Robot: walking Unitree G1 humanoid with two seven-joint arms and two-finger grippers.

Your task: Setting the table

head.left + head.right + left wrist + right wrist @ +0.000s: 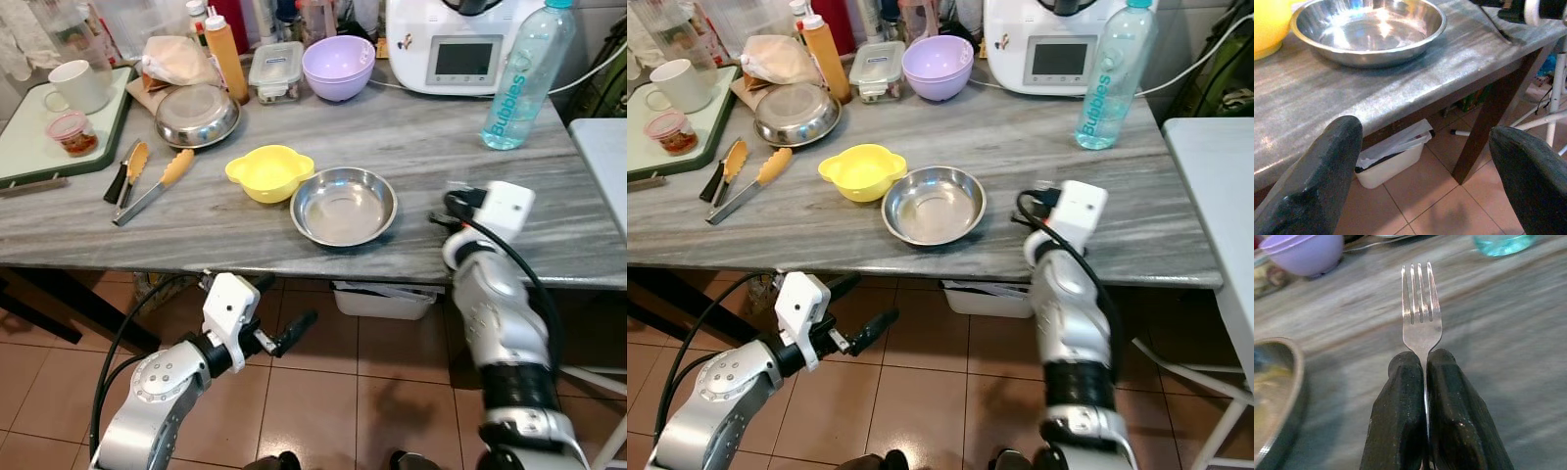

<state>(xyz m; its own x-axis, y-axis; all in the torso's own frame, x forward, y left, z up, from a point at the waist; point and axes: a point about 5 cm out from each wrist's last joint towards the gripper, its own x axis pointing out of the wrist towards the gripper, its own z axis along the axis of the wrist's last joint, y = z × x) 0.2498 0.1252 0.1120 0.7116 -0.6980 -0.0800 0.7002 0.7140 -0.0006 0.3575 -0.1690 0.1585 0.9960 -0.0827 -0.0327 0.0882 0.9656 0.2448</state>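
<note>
I'm mid-placement: the right gripper (1425, 382) has its fingers pinched tight on a fork (1421, 308), tines pointing out over the table (549, 211). It sits just to the right of the steel plate (344, 206), low over the tabletop; whether the fork touches the surface I can't tell.

Step in hand, as I judge it: laying the fork down beside that plate. The next move calls for lowering until the fork lies flat, keeping it parallel to the plate's right side and clear of the rim, then opening the fingers and backing straight out so the tines don't drag.

The left gripper (294, 331) is idle just off the table edge, in front of the plate, fingers spread wide, nothing in it.

Count, taking the plate as reference:
- 1 fork, held right of it
- 2 steel dishes: the plate itself, plus another steel dish (197, 115) far left behind it
- 1 yellow bowl (269, 171) touching its left rim
- 2 purple bowls, stacked, behind it
- 1 water bottle (524, 73) behind and right
- 1 pair of tongs (152, 186) well left
- 1 mug (78, 86) far left on a tray
</note>
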